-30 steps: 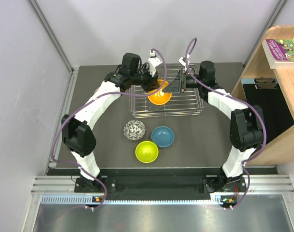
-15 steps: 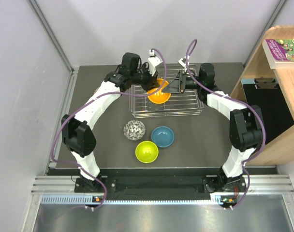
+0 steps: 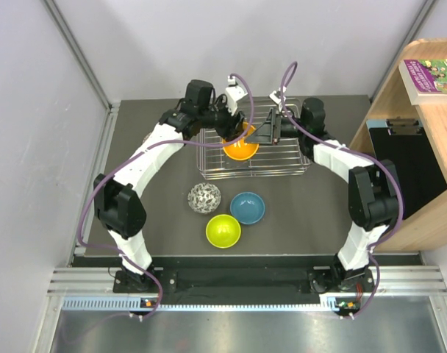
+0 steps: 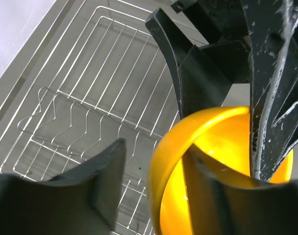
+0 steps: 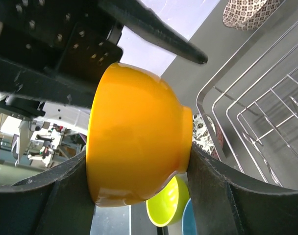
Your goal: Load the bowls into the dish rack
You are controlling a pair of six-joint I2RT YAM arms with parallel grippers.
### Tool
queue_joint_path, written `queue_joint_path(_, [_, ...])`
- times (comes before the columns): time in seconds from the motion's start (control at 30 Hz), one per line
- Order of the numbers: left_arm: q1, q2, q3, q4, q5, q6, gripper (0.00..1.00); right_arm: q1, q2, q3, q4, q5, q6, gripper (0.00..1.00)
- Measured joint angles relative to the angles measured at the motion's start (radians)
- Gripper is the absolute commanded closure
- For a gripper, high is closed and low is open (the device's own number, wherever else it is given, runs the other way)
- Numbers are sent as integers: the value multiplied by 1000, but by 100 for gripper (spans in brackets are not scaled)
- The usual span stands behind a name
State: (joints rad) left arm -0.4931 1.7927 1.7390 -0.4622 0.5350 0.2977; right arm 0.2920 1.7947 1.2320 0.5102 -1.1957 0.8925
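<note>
My right end effector (image 5: 138, 154) clamps the orange bowl (image 5: 134, 117) over the dish rack (image 3: 286, 166) at upper centre, while my left end effector (image 4: 154, 147) stands apart astride its rim.

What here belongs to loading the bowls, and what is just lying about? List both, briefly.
For the job: orange bowl, lime green bowl, blue bowl, mosaic bowl, dish rack.
Lying about: book, wooden shelf.
</note>
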Motion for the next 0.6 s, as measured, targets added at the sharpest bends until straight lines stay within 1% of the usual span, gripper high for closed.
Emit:
queue_joint_path(0.03, [0, 0, 0, 0, 0, 0, 27, 1, 0, -2, -2, 0, -2, 100])
queue_joint_path(0.13, [3, 0, 0, 2, 2, -3, 15, 2, 0, -4, -13, 0, -11, 100])
queue_joint_path(0.17, [5, 0, 0, 5, 4, -8, 8, 2, 0, -4, -19, 2, -18, 100])
queue_joint_path(0.23, [12, 0, 0, 9, 8, -14, 5, 2, 0, -4, -37, 6, -33, 100])
queue_joint_path(0.27, [22, 0, 0, 12, 11, -20, 1, 2, 0, -4, -46, 9, -40, 100])
queue_joint_path(0.47, [97, -10, -6, 37, 50, -72, 1, 2, 0, -4, -108, 40, -95, 100])
queue_joint_path(0.6, [151, -47, -37, 56, 87, -117, 1, 2, 0, -3, -169, 79, -148, 100])
